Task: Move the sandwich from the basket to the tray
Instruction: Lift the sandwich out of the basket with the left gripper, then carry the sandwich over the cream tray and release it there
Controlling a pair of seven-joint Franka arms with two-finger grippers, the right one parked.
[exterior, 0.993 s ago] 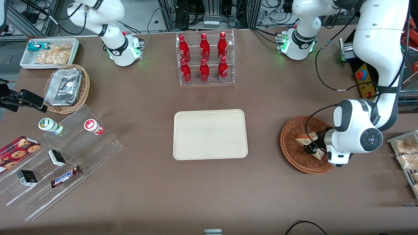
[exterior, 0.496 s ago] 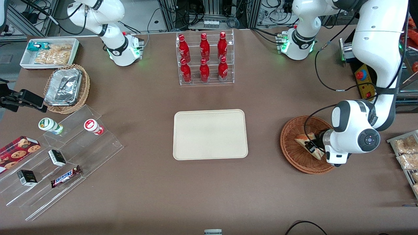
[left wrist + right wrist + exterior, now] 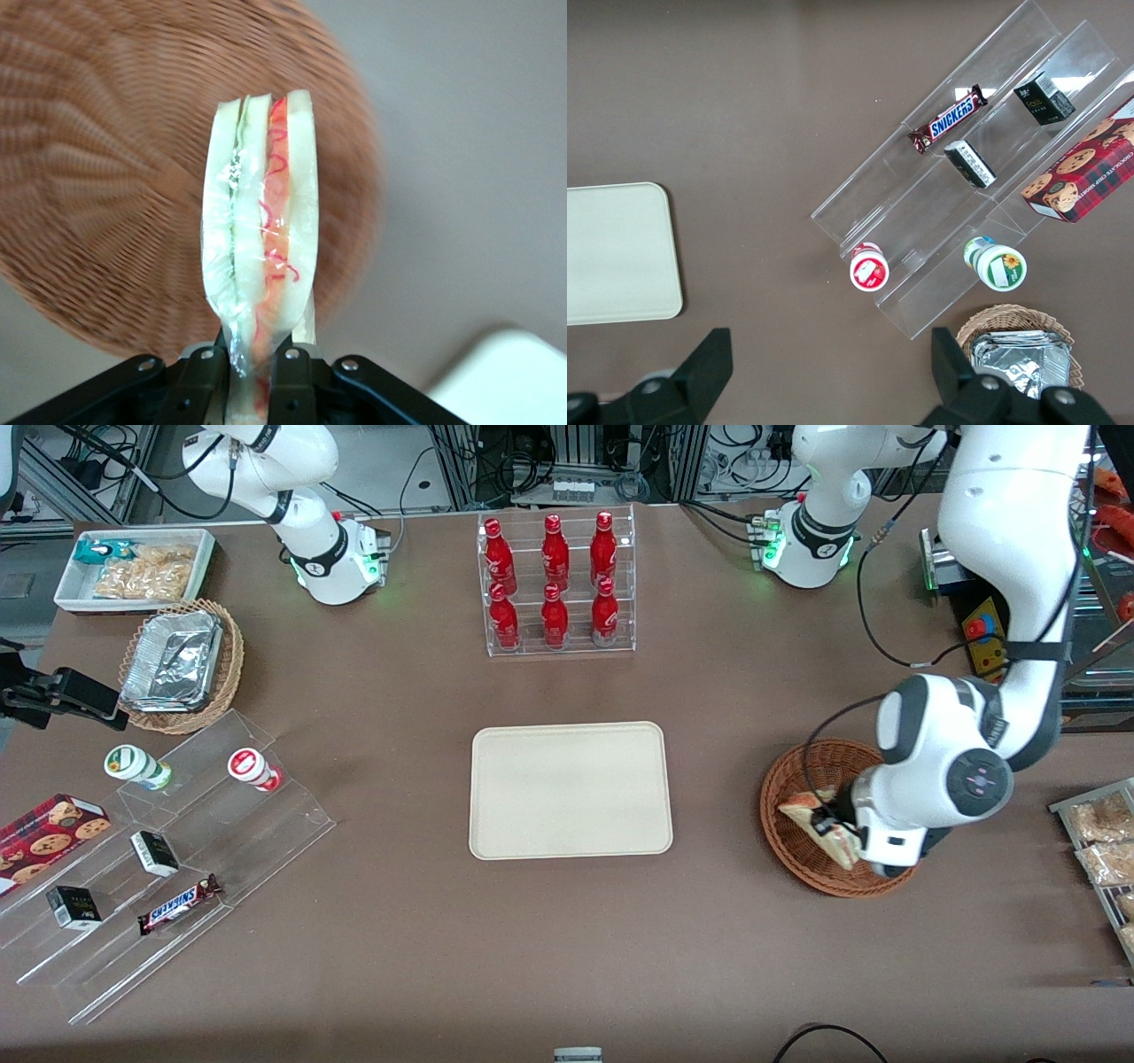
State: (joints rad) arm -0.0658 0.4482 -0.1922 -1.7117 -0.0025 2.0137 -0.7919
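I was working in a robotics lab: metal racks with cables (image 3: pixel 576 460) stood at the table's (image 3: pixel 567 939) edge, and shop goods like red bottles (image 3: pixel 555 576) were staged there.

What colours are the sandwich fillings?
Red and green, in the sandwich held by the gripper; left wrist view.

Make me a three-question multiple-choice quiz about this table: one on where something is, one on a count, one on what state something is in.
1. Where is the sandwich?
A. flat on the tray
B. in the tool, over the basket
C. on the bottle rack

2. How many red bottles stand in the rack?
A. four
B. six
C. eight

3. What is on the tray?
A. nothing
B. a sandwich
C. a candy bar

Answers:
1 B: the tool grips its edge, with the basket below it.
2 B: two rows of three.
3 A: its surface is bare.
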